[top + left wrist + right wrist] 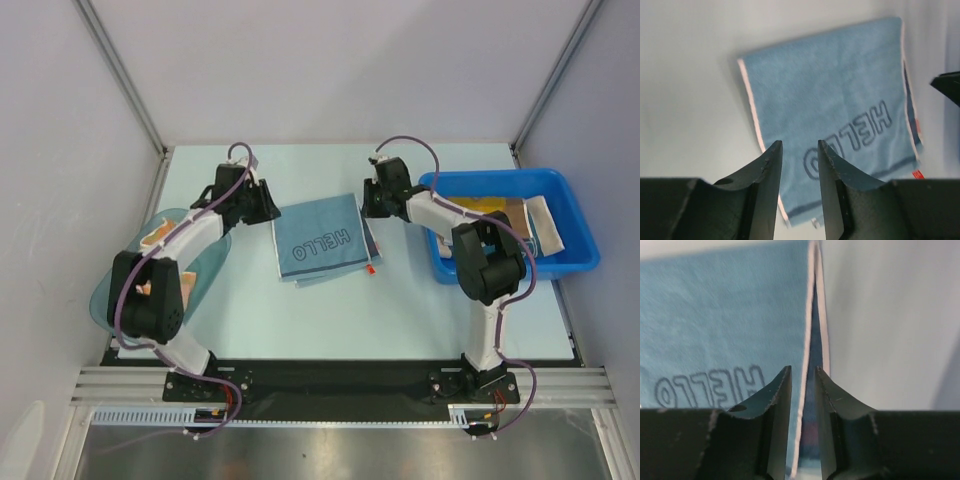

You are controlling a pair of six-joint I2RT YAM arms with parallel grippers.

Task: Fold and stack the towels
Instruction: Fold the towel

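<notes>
The pale counter [420, 310] is the biggest thing here. On its right side sits the blue bin [500, 177], with a white towel [548, 225] and some brown and yellow cloth inside. On the left is the see-through teal tub [212, 262], and more cloth [160, 232] lies in it.

In the middle of the counter lies the blue HELLO towel [318, 240]. It is folded, with the word on top. Its bottom edge looks messy, and some layers poke out below.

The left pincer [799, 145] hangs over the towel's left side. Its 2 fingers are apart and hold nothing. The right pincer [802, 370] hangs right over the towel's right edge. Its fingers are a little apart, and the edge shows in the gap. It does not look pinched.

What can go wrong? If a pincer grabs only the top layer, I think the fold opens up. If 1 pincer pulls before the other, the soft towel can slide or bunch up. The 2 arms are near each other, so they can bump. The small red tag [918, 174] at the corner can catch on a finger.
</notes>
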